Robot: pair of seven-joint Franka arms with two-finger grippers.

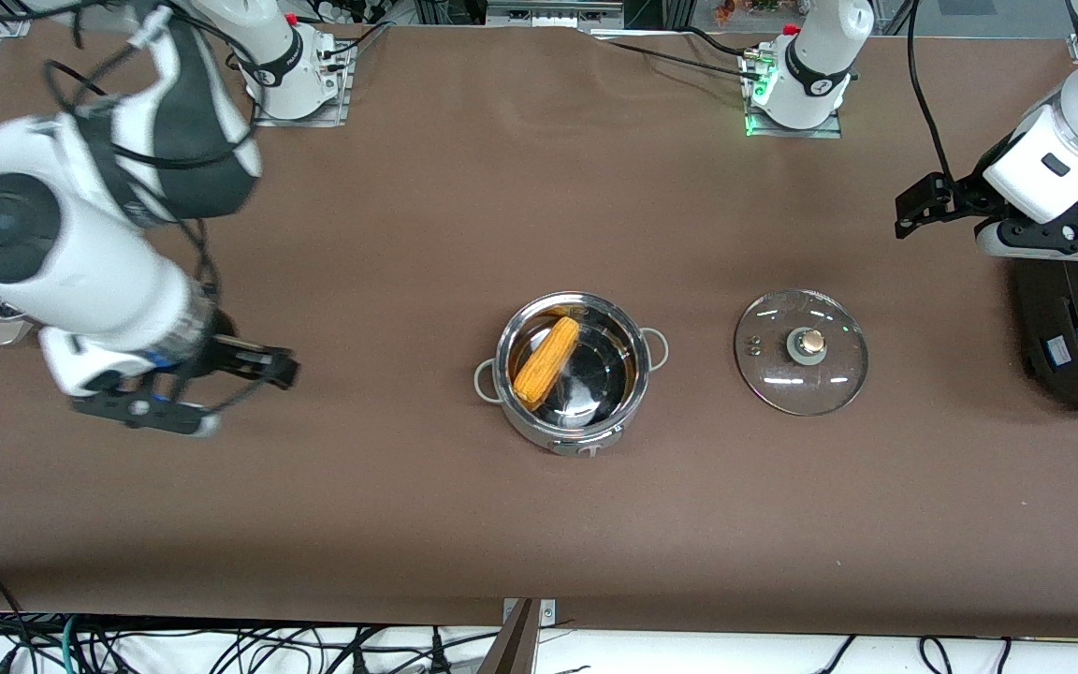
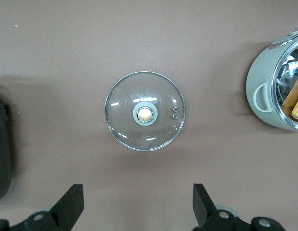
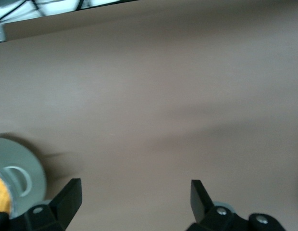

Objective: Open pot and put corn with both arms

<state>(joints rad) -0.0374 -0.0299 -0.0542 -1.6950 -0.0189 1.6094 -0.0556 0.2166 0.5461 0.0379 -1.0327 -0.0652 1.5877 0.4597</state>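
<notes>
The corn [image 1: 546, 371] lies inside the uncovered pot [image 1: 569, 373] at mid-worktop [image 1: 502, 524], with the glass lid [image 1: 801, 350] flat beside it toward the left arm's end. The right gripper [image 1: 221, 384] hangs over the worktop's right-arm end, jaws released and empty. The left gripper [image 1: 932, 201] hangs over the left arm's end, jaws likewise released.

One pot [image 1: 573, 373] in the middle of the table, and one corn [image 1: 546, 361] cob lying inside it. One glass lid [image 1: 801, 351] sits beside it, with two arms up top and two grippers, left gripper [image 1: 923, 206] and right gripper [image 1: 244, 388].
</notes>
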